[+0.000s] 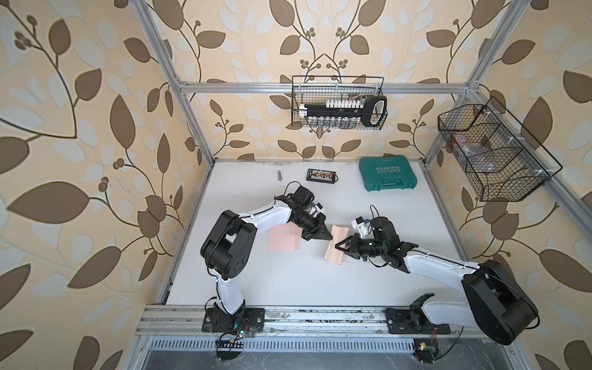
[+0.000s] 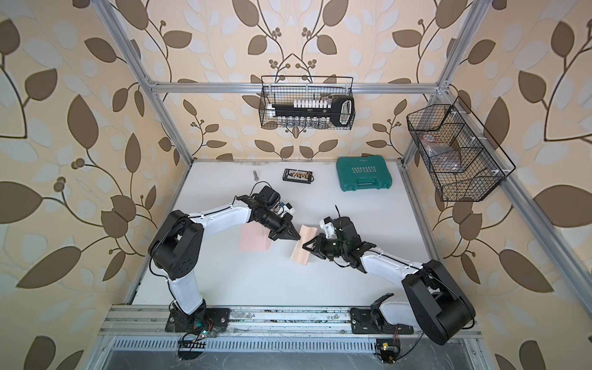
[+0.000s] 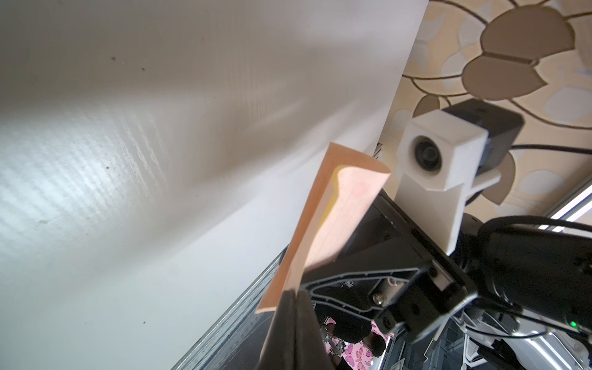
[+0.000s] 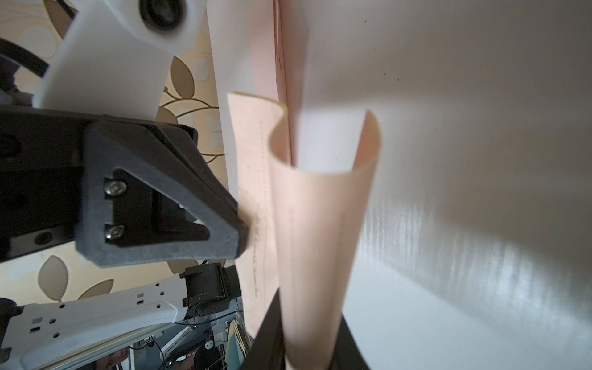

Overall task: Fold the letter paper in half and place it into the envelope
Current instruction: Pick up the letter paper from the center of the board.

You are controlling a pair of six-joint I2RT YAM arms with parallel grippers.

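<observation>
The left gripper (image 3: 293,293) is nearest the lens in the left wrist view. Its 2 dark fingers (image 3: 282,330) are pressed together on 1 edge of the thin, pale cream-yellow rectangular letter paper (image 3: 333,217). The right gripper (image 4: 309,320) has its 2 fingers a narrow way apart, 1 on each side of the sheet's bent loop, pinching it. The sheet is doubled over into an open curl, and its 2 halves are not flat together.

In a top view the letter paper (image 1: 333,256) is held between the 2 grippers over the white table (image 1: 288,288). Whether its lower end touches the surface cannot be told. The pale pink paper envelope (image 1: 282,242) lies on the table near the sheet, partly under the left arm and apart from the sheet. A green plastic tool case (image 1: 387,174) stands well apart at the rear edge.
</observation>
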